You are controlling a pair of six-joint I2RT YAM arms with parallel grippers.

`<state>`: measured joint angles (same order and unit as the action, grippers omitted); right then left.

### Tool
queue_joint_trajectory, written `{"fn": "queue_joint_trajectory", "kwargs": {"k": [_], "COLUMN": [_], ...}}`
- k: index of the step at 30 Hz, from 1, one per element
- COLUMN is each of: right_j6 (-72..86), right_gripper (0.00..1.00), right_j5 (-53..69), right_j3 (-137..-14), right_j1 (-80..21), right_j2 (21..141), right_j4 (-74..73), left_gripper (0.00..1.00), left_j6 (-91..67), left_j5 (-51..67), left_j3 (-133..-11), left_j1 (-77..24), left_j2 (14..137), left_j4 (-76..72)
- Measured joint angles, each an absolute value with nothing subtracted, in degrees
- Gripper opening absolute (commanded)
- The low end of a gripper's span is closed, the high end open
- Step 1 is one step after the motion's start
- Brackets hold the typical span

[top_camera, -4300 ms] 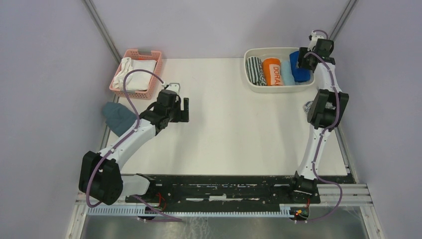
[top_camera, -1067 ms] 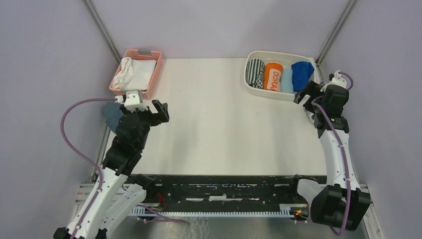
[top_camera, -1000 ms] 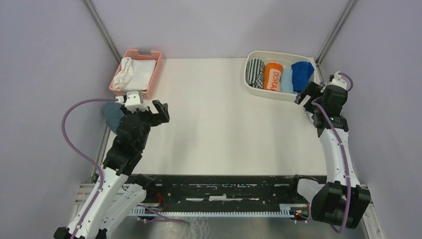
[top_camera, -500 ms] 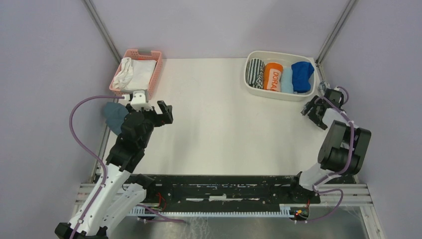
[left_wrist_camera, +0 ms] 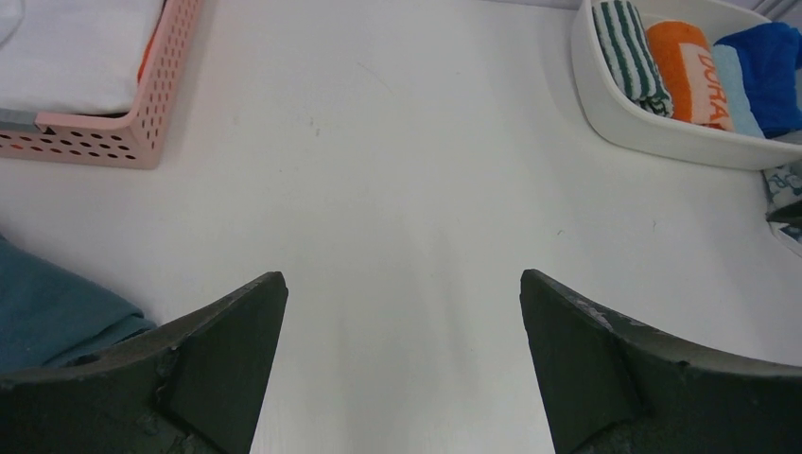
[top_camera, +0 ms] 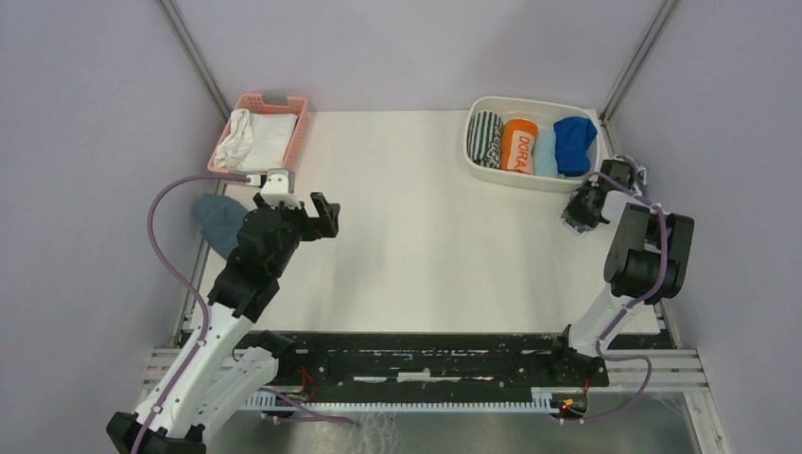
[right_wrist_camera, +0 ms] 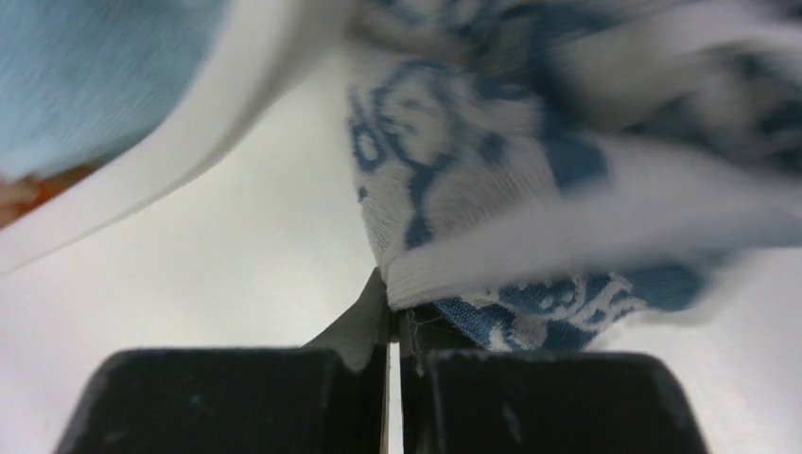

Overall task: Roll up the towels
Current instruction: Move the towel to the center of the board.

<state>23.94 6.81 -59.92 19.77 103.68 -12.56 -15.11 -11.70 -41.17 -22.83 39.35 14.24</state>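
The whitish towel with the blue print (right_wrist_camera: 454,189) lies on the table just outside the white tub (right_wrist_camera: 189,151). My right gripper (right_wrist_camera: 392,307) is shut on its hemmed edge; from above, this gripper (top_camera: 579,208) sits low by the tub's near right corner, covering most of the patterned towel (top_camera: 571,224). The light blue towel (top_camera: 546,151) and the royal blue towel (top_camera: 573,142) lie rolled inside the tub. My left gripper (top_camera: 322,216) hangs open over the left half of the table with nothing between its fingers (left_wrist_camera: 255,322).
A pink basket (top_camera: 296,142) with white cloths stands at the back left. A dull teal-grey cloth (top_camera: 222,219) lies at the left table edge. The tub (left_wrist_camera: 662,142) also holds a green-striped roll (left_wrist_camera: 629,61) and an orange roll (left_wrist_camera: 690,61).
My right arm has folded back and its gripper has dropped to the table beside the tub, going from open to shut on the patterned towel's edge. The left gripper has drifted slightly right.
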Motion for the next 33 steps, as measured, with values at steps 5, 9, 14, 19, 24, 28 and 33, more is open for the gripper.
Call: {"fn": "queue_joint_trajectory", "kwargs": {"k": [5,9,14,19,24,28,33], "right_j6": [29.0,34.6,41.1,41.1,36.3,31.6,29.6], "right_gripper": [0.02,0.05,0.25,0.52,0.6,0.59,0.59], "right_j5": [9.4,10.7,14.4,19.4,21.6,18.8,12.1], "right_j3": [-57.6,-57.8,-65.9,-82.8,-85.3,-78.0,-63.0], "right_j1": [7.6,-8.3,-25.9,-35.7,-36.5,-30.5,-20.2], "right_j2": [101.7,100.7,102.5,108.7,107.1,101.7,92.6], "right_j4": [-13.5,-14.2,-13.9,-13.1,-15.7,-20.3,-25.8], "left_gripper": [1.0,1.0,0.99,0.97,0.94,0.91,0.9], "left_j6": [-15.1,-15.1,-15.1,-15.1,-15.4,-17.2,-20.8], "left_j5": [-7.6,-4.4,-0.6,3.4,6.4,8.0,8.7], "left_j3": [-41.2,-41.2,-41.2,-41.6,-42.5,-43.0,-43.5], "left_j1": [-22.8,-22.8,-22.8,-22.8,-22.8,-22.8,-23.0], "left_j2": [42.1,44.4,47.5,51.8,56.5,61.1,67.4], "left_j4": [13.6,13.3,13.4,13.8,14.6,14.9,15.0]}}
